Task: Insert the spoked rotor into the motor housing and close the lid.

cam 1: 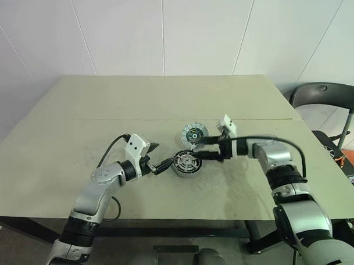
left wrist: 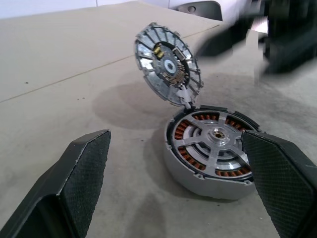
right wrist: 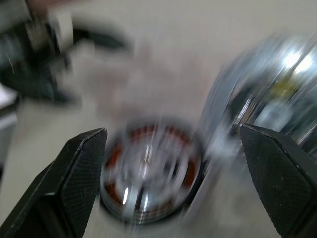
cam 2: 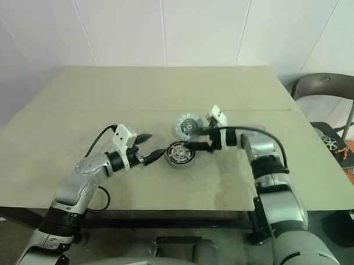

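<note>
On the beige surface in front of me sits the motor housing, flat on its base and about midway between my two arms. Through my left wrist view I see the spoked rotor already lying inside it, silver spokes and hub over the ring of copper-coloured windings. Just behind the housing, the lid stands tilted on its edge, its lower rim touching the housing's far rim and its ribbed inner face turned toward me; it is not closed down.

My left hand lies low on the housing's left side, its two black fingers spread wide and grasping nothing; one fingertip reaches close to the housing's wall, though I cannot tell whether it touches. My right hand comes in from the right, pointing leftward and a little downward, its tips over the gap between lid and housing. Its fingers are likewise spread apart and empty, with housing and lid both seen blurred between them in that wrist's view.

A dark chair stands beyond the surface's right corner.
</note>
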Controlling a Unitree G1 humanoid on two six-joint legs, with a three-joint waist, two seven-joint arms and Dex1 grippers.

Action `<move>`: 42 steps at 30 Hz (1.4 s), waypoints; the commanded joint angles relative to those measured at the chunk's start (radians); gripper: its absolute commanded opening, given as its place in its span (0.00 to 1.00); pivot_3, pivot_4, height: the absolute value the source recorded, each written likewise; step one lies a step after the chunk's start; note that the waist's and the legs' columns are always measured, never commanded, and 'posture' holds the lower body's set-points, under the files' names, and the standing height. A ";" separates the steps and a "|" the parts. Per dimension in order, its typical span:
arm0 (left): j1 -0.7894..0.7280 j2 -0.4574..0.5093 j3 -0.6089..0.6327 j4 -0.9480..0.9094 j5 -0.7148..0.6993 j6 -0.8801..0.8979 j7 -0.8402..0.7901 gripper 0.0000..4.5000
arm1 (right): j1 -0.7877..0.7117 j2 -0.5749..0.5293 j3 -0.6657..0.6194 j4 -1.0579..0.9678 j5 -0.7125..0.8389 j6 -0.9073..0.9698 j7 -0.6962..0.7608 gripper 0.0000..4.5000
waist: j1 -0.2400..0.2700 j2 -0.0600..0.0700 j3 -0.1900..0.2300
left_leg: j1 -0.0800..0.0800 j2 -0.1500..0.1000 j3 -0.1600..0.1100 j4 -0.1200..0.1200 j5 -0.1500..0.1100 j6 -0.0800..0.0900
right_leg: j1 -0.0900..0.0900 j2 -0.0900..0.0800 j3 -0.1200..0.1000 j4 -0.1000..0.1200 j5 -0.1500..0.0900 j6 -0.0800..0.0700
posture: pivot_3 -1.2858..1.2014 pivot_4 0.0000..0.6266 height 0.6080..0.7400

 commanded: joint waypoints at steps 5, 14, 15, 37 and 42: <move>-0.011 0.003 0.004 -0.017 0.003 -0.012 -0.002 1.00 | 0.025 -0.014 0.108 -0.121 -0.078 -0.045 0.009 0.99 | 0.002 0.000 0.000 | 0.000 0.000 0.000 0.000 0.000 0.000 | 0.000 0.000 0.000 0.000 0.000 0.000 | 0.52 0.00 1.00; -0.008 -0.001 0.001 -0.020 0.003 -0.013 0.003 1.00 | 0.024 -0.013 0.181 -0.058 -0.174 -0.109 -0.045 0.99 | 0.003 -0.001 -0.001 | 0.003 0.000 0.000 0.001 0.000 0.000 | 0.003 0.000 0.000 0.000 0.000 0.000 | 0.52 0.00 1.00; -0.008 -0.002 0.001 -0.020 0.003 -0.013 0.003 1.00 | 0.023 -0.012 0.182 -0.054 -0.175 -0.111 -0.047 0.99 | 0.003 -0.001 -0.001 | 0.004 0.000 0.000 0.001 0.000 0.000 | 0.005 0.001 0.000 0.000 0.000 0.000 | 0.52 0.00 1.00; -0.010 0.004 -0.001 -0.030 0.001 -0.001 -0.001 1.00 | 0.072 0.033 0.132 -0.173 -0.091 -0.005 -0.051 0.01 | 0.003 -0.001 -0.001 | 0.006 0.004 0.000 0.000 0.000 0.000 | 0.006 0.004 0.000 -0.001 0.000 -0.001 | 0.52 0.00 1.00; -0.008 0.004 -0.002 -0.036 0.002 0.004 0.002 1.00 | 0.065 0.034 0.120 -0.168 -0.079 -0.003 -0.058 0.01 | 0.002 -0.001 -0.001 | 0.005 0.004 0.000 0.000 0.000 0.000 | 0.005 0.004 0.000 -0.001 0.000 -0.001 | 0.52 0.00 1.00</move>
